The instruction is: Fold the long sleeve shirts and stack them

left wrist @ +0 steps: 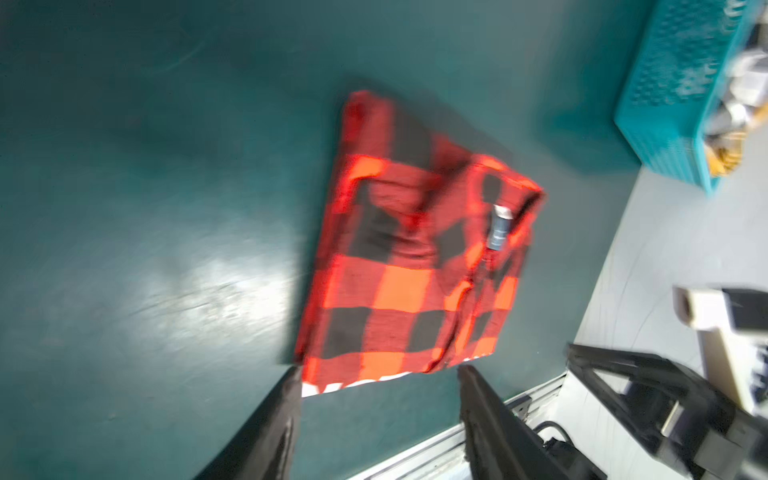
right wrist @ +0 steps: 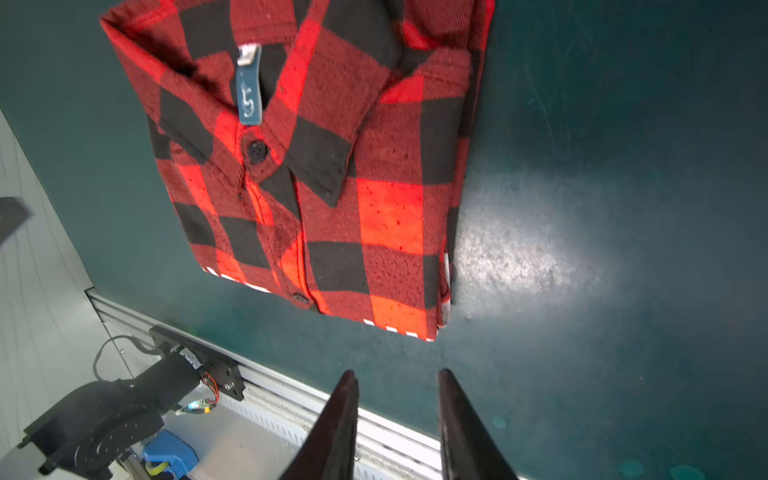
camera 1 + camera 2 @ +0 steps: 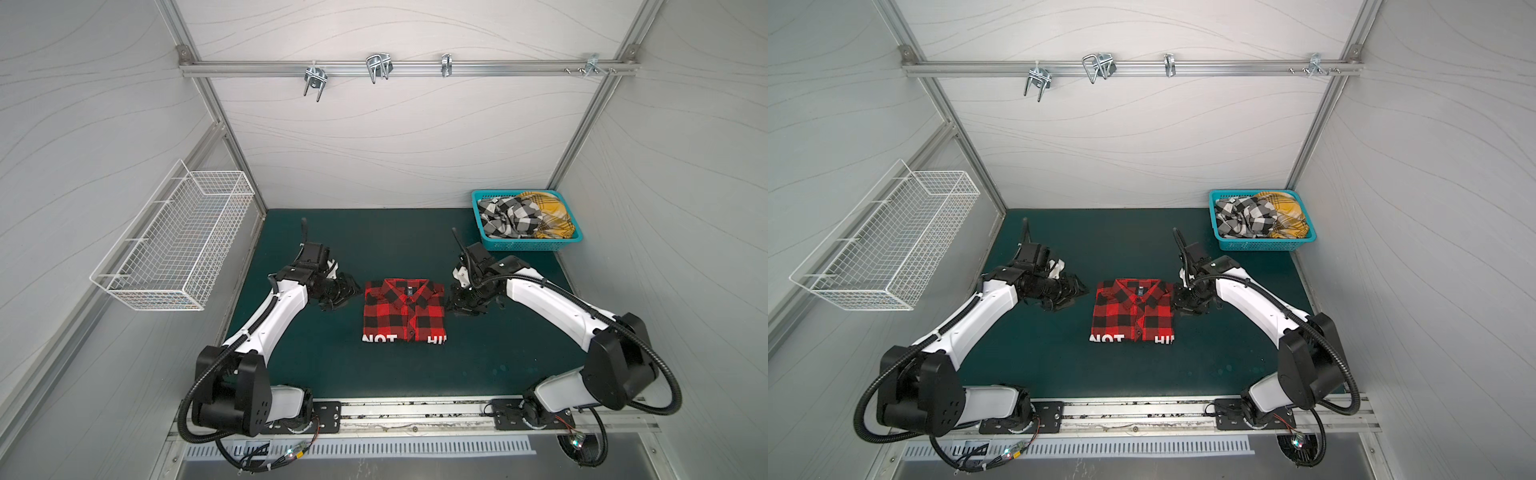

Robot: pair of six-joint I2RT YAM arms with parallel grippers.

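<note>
One red-and-black shirt [image 3: 405, 309] lies folded at centre of surface [image 3: 316, 353], long axis front-to-back, collar toward back wall. Back right, basket [image 3: 528, 246] holds crumpled black-and-white shirt [image 3: 509, 216] and yellow shirt [image 3: 550, 218]. Flanking the red one: left gripper [image 1: 379, 372], right gripper [image 2: 397, 374], jaws apart, empty.

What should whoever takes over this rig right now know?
The left gripper is open and empty, beside the red shirt.
The right gripper is open and empty, close by the shirt's other side.
The red shirt lies folded mid-mat, collar toward the back wall.
The black-and-white shirt and yellow shirt sit crumpled in the basket.
Done: one shirt folded.
Left: fold the other two and stack all three.
</note>
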